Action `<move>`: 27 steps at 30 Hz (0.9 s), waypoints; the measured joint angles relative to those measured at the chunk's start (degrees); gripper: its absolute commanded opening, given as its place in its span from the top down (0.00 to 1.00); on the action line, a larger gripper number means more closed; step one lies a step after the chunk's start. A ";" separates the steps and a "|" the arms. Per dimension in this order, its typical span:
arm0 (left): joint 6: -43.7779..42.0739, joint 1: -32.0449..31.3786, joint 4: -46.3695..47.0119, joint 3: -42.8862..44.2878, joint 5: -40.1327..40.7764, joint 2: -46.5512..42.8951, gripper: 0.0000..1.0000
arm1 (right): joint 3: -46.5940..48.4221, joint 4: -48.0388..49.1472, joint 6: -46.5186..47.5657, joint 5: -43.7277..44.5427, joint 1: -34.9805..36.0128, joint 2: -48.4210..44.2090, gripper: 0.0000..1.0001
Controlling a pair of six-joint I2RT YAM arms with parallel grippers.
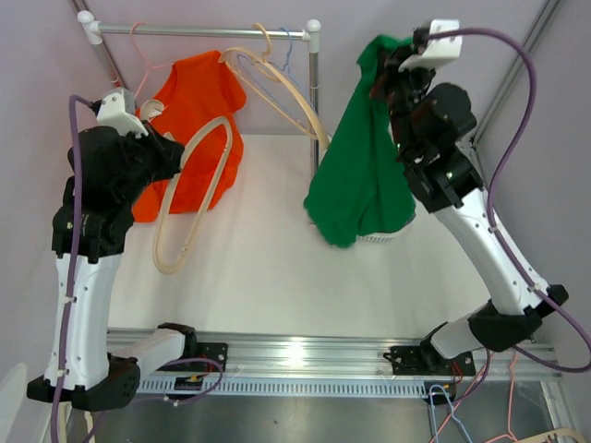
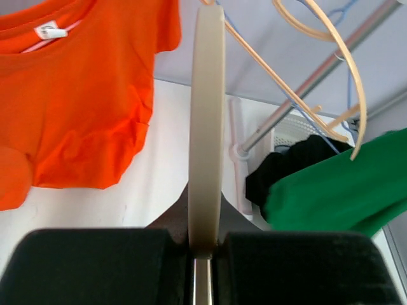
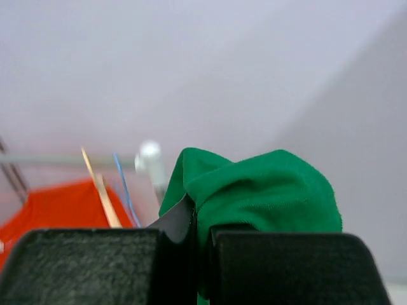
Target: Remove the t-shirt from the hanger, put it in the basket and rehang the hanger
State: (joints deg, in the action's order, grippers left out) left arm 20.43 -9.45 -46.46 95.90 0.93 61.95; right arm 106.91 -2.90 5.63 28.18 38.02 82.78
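Note:
A green t-shirt [image 1: 360, 175] hangs in a bunch from my right gripper [image 1: 391, 66], which is raised at the right of the rack and shut on the shirt's top fold [image 3: 267, 190]. My left gripper [image 1: 172, 149] is shut on a cream hanger [image 1: 189, 198], seen edge-on between its fingers [image 2: 206, 127] in the left wrist view. Another hanger's hook [image 1: 263, 39] is at the rail, and one thin arm [image 1: 309, 115] reaches toward the green shirt's left edge. Whether that tip touches the cloth I cannot tell.
An orange t-shirt [image 1: 199, 111] hangs on a pink hanger from the metal rail [image 1: 203, 30] at the back left. The rack's post [image 1: 314, 78] stands between the two shirts. A white basket [image 1: 379, 238] sits under the green shirt. Blue wire hangers [image 1: 288, 46] hang by the post.

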 measured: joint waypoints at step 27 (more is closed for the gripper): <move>0.09 10.62 9.55 5.01 -3.39 14.45 0.99 | -33.20 -12.24 -29.66 -12.59 -18.47 13.51 1.00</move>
State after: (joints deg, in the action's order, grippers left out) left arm 20.51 1.17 -36.91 100.90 -2.46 76.40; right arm 73.71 -15.14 -24.03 15.59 19.55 96.29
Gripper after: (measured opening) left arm 0.056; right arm 0.012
